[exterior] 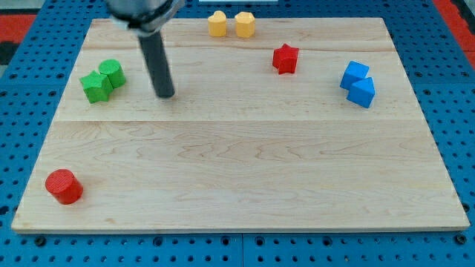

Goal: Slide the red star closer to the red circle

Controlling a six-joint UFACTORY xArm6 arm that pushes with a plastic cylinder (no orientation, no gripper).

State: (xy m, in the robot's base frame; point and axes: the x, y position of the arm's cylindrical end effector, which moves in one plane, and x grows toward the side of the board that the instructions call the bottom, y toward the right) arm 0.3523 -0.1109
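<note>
The red star [285,58] lies in the upper right part of the wooden board [237,163]. The red circle [64,186] lies near the board's bottom left corner, far from the star. My tip [165,94] rests on the board in the upper left part, well left of the red star and just right of the green blocks. It touches no block.
A green star [96,87] and a green cylinder [112,73] sit together at the left. Two yellow blocks [217,24] [245,24] sit side by side at the top edge. Two blue blocks [354,73] [363,92] sit together at the right.
</note>
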